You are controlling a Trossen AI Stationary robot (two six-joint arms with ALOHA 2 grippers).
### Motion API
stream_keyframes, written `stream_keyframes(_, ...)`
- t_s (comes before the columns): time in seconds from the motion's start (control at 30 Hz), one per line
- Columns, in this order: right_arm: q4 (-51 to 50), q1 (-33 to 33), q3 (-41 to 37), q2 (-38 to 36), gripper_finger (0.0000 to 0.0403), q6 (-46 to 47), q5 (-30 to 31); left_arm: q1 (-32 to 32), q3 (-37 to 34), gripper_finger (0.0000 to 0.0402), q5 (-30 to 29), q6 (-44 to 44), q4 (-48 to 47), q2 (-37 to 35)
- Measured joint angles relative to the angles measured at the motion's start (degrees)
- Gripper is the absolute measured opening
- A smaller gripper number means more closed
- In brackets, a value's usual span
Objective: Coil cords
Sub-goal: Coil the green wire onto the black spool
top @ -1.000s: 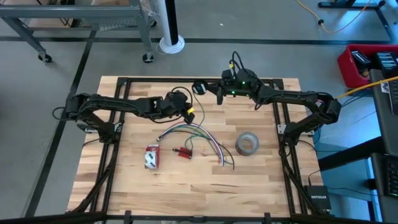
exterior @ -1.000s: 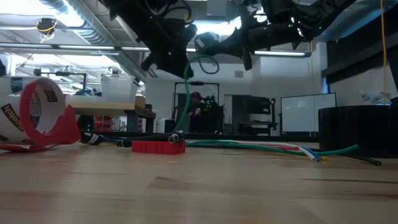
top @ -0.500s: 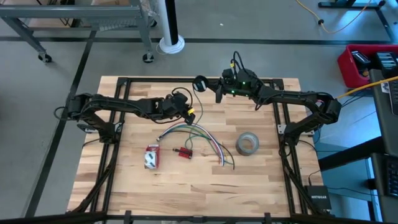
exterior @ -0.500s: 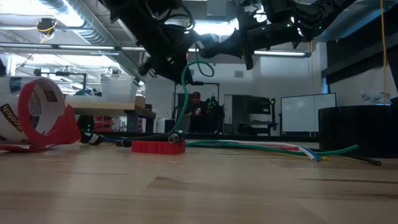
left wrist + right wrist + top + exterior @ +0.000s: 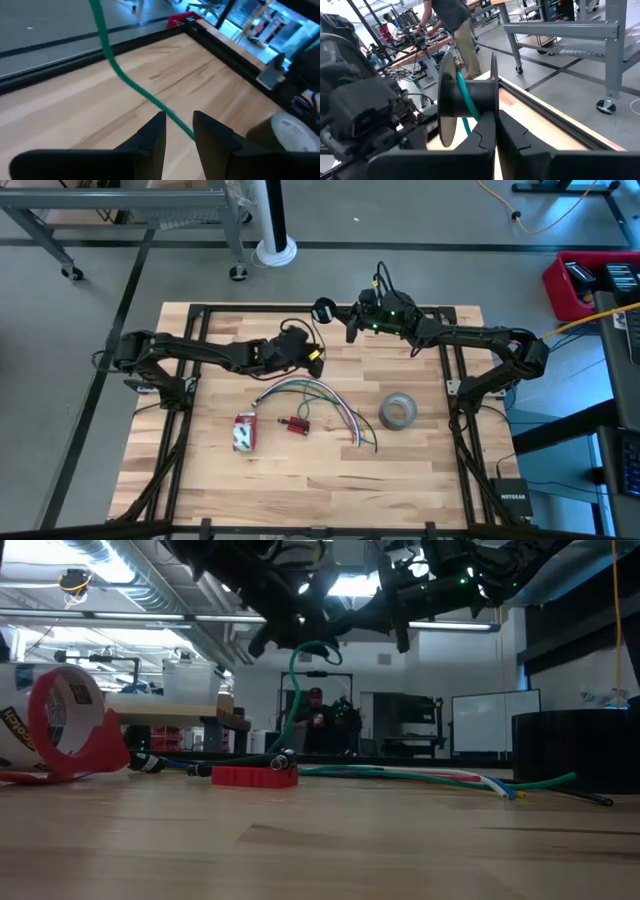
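A green cord (image 5: 292, 700) rises from a heap of coloured cords (image 5: 318, 395) lying on the table. It runs up through my left gripper (image 5: 313, 360) to a black spool (image 5: 470, 92), with only about one turn on the hub. My right gripper (image 5: 335, 313) is shut on the spool and holds it above the table's far middle. My left gripper (image 5: 179, 120) hangs just nearer than the spool, open. The cord (image 5: 145, 95) runs between its fingers. My left gripper has the green cord (image 5: 181, 125) running loose through the gap between its fingers. The cord disappears behind one finger, and I cannot tell whether it touches the finger. My right gripper pinches the edge of the spool's thin flange (image 5: 493, 75) between its two shut fingers, which lie about level. The spool is clear of the table, its axle lying across the fingers.
A red-and-white tape dispenser (image 5: 243, 432) and a small red block (image 5: 293, 424) lie near the table's middle left. A grey tape roll (image 5: 398, 411) lies to the right of the cords. A black frame (image 5: 300, 310) borders the tabletop. People stand in the room beyond.
My left gripper has moved a little toward the table's right and far edge, closer to the spool, rolling its wrist. The green cord's upper loop has drawn in smaller. The spool has swung slightly toward the far edge.
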Motion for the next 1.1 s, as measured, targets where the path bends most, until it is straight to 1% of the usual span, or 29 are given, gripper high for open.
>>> stream_keyframes(0.07, 0.2, 0.0, 0.0, 0.0, 0.0001, 0.0, 0.0, 0.0, 0.0, 0.0090, -0.9, -2.8, 0.5, 1.3)
stream_keyframes(0.17, 0.5, 0.0, 0.0, 0.0, 0.0001, -0.1, 0.0, 0.0, 0.0, 0.0090, -2.2, -4.6, 0.5, 3.1)
stream_keyframes(0.27, 1.0, 0.0, 0.0, 0.0, 0.0001, -0.4, 0.0, -0.2, 0.0, 0.0090, -3.6, -4.8, 1.2, 4.4)
stream_keyframes(0.5, 1.4, 0.0, 0.0, 0.0, 0.0001, -1.5, 0.0, -1.6, 0.0, 0.0090, -9.6, -4.2, 3.8, 4.6)
stream_keyframes(0.63, 1.4, 0.0, 0.0, 0.0, 0.0001, -1.5, 0.0, -1.5, 0.0, 0.0090, -10.0, -4.4, 4.5, 4.6)
stream_keyframes(0.83, 1.4, 0.0, 0.0, 0.0, 0.0001, -1.5, 0.0, -1.6, 0.0, 0.0090, -10.0, -4.2, 7.9, 4.6)
stream_keyframes(1.1, 1.4, 0.0, 0.0, 0.0, 0.0001, -1.5, 0.0, -2.4, 0.0, 0.0090, -10.0, -4.5, 7.5, 4.5)
